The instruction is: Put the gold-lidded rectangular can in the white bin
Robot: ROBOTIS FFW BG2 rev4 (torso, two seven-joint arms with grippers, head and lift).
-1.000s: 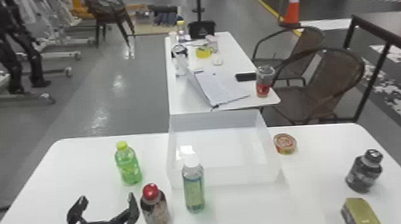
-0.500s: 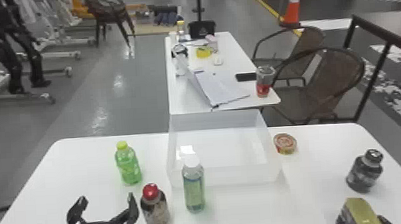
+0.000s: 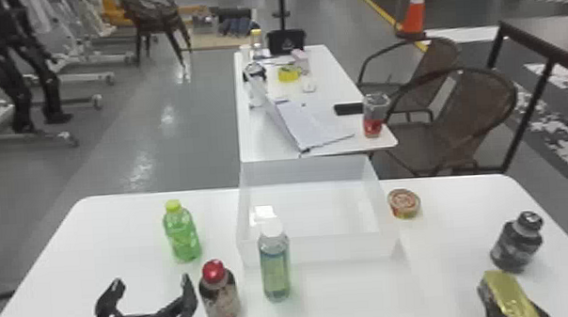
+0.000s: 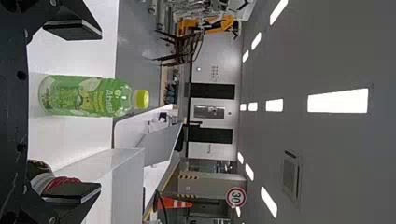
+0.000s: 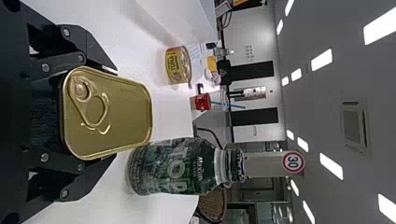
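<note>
"Where is the gold-lidded rectangular can (image 3: 508, 295) seen?"

"At the robot's right, near the dark bottle (image 3: 517, 245) and outside the white bin (image 3: 319, 248). It is clasped between the fingers of the right gripper (image 3: 540, 313); whether the table (image 3: 353, 297) is touched by it cannot be told."

"And how is the left gripper (image 3: 151, 282) set?"

"Its fingers are spread wide, and the green bottle (image 4: 84, 95) is seen upright beyond the gap between them."
</note>
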